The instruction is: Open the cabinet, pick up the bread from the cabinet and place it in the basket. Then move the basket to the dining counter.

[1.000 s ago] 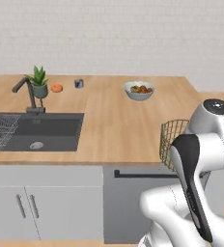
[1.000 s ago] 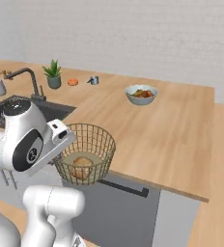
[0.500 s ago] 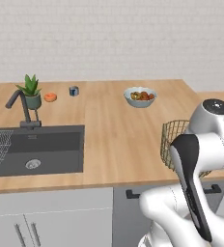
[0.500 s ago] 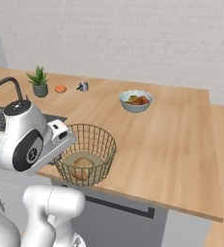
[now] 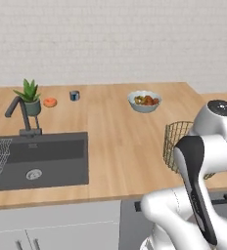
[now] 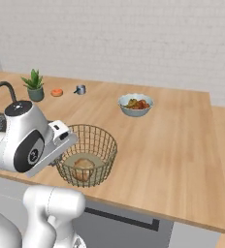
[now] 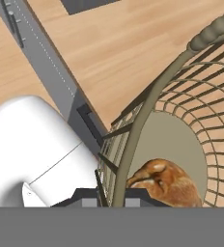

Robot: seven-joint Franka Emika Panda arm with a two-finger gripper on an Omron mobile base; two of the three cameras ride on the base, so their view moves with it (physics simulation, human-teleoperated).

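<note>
Gripper (image 7: 111, 200) clenched on basket (image 6: 88, 155) rim, bread (image 6: 83, 169) inside; held over surface (image 6: 172, 140) near edge, likely for set-down.

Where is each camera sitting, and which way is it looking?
Left base view: behind the arm on its left, looking forward and down over the dining counter and sink; the white arm rises at lower right.
Right base view: behind on the right, same counter; the arm rises at lower left beside the basket.
Hand view: on the hand, looking along the gripper clamped on the basket's rim, the bread inside.
Both base views share the basket and fruit bowl.
</note>
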